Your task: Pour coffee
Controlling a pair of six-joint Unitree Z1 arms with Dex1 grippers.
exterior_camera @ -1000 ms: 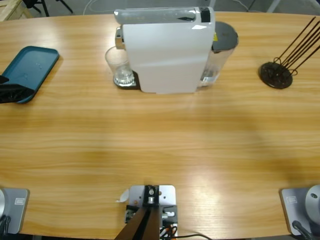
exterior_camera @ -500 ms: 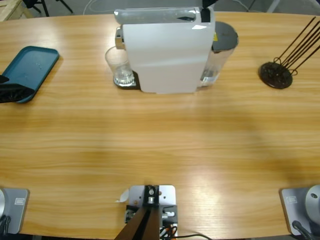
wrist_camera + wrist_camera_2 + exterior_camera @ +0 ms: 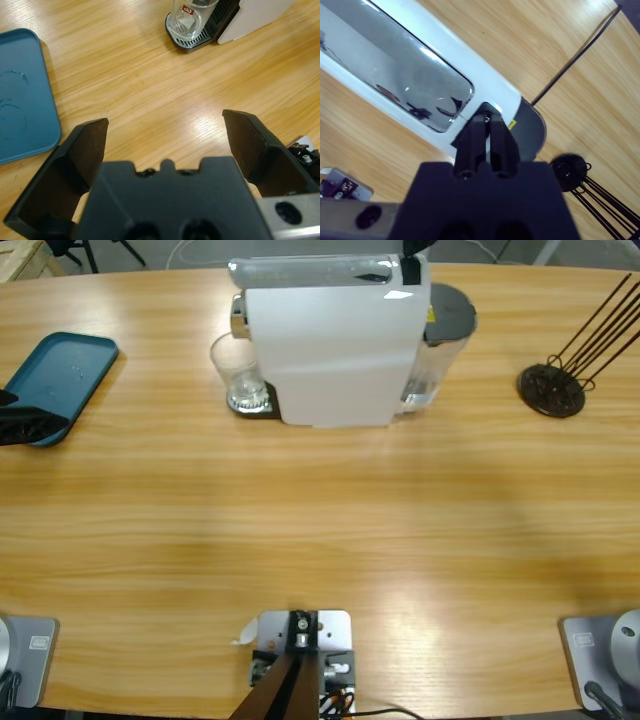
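Note:
The white coffee machine stands at the table's far middle, with a clear empty glass on its drip tray under the spout. In the left wrist view the glass is far ahead, and my left gripper is open, holding nothing. In the high view the left gripper shows at the left edge beside the blue tray. My right gripper is shut, its tips just above the rear end of the machine's silver lid. Only a black tip of the right gripper shows in the high view.
A blue tray lies at the far left, with a few water drops on it. A black round stand with thin rods sits at the far right. The machine's grey-lidded water tank is at its right side.
The black tip of my right gripper has come into view at the top edge over the machine. Nothing else has moved.

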